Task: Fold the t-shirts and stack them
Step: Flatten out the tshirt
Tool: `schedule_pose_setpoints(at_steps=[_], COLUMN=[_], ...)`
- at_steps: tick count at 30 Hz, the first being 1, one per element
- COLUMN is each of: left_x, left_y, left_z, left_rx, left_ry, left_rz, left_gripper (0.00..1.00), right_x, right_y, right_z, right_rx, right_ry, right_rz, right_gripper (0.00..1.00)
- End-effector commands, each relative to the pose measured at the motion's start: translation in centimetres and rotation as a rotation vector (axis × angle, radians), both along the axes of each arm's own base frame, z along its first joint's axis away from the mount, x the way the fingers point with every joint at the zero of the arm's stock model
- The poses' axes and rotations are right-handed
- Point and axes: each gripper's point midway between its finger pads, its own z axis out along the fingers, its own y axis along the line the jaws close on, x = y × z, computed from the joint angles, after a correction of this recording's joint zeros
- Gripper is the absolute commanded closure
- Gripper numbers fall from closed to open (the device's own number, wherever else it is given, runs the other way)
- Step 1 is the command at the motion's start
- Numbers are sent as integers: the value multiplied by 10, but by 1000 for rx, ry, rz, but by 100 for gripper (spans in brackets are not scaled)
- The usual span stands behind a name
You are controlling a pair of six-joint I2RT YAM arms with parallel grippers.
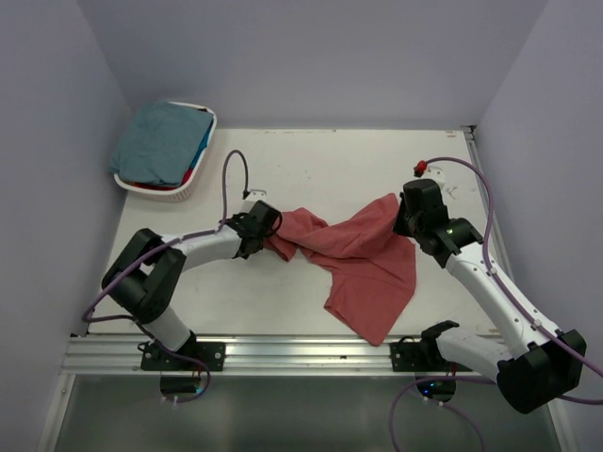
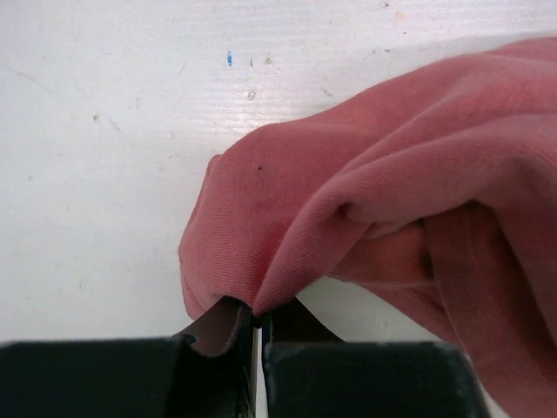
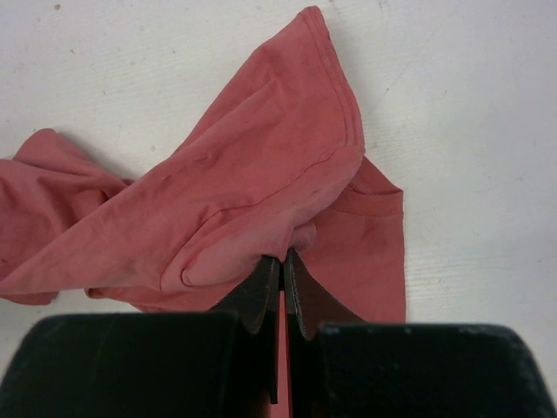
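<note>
Brick-red t-shirt lower corner close to the near table edge, my left gripper pinched closed on its bunched left end, my right gripper clamped on its right edge, cloth twisted between, bare surface beyond, teal t-shirt in basket, far-left corner.

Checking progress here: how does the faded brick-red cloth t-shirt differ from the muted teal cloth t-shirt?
The brick-red t-shirt lies crumpled on the white table; the teal t-shirt sits in the white oval basket. The brick-red t-shirt is pinched by the left gripper and right gripper; the teal t-shirt is untouched. Both are soft cloth, not yet stacked.
</note>
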Motion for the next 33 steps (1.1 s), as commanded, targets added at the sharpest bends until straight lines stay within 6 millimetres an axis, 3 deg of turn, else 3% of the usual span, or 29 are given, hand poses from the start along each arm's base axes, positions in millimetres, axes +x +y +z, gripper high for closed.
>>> schedule_pose_setpoints(at_steps=[1, 4, 9, 15, 16, 19, 21, 26, 30, 33], left_x=[1, -11, -16, -23, -25, -29, -34, -56, -71, -85], left_y=[-20, -24, -22, -24, -20, -4, 17, 57, 79, 93], left_z=[62, 102, 184, 253, 259, 302, 325, 378, 399, 416], left_rx=[-101, -159, -276, -368, -367, -398, -399, -454, -474, -511], left_ry=[-82, -111, -249, -348, -353, -460, -545, -724, -813, -880], left_rz=[-9, -34, -44, -89, -81, -28, 43, 154, 200, 212], left_gripper=[100, 100, 100, 100, 100, 100, 100, 100, 100, 100], right_x=[6, 7, 10, 14, 15, 17, 18, 15, 1, -16], right_y=[1, -3, -4, -9, -10, -18, -22, -37, -50, -65], right_z=[12, 17, 24, 45, 55, 75, 85, 140, 189, 214], right_rx=[5, -3, -6, 2, 6, 10, 11, 35, 47, 29], right_ry=[-47, -56, -68, -107, -127, -170, -194, -330, -458, -531], right_rz=[1, -16, -29, -62, -68, -109, -130, -190, -214, -247], right_gripper=[100, 100, 100, 100, 100, 100, 100, 100, 100, 100])
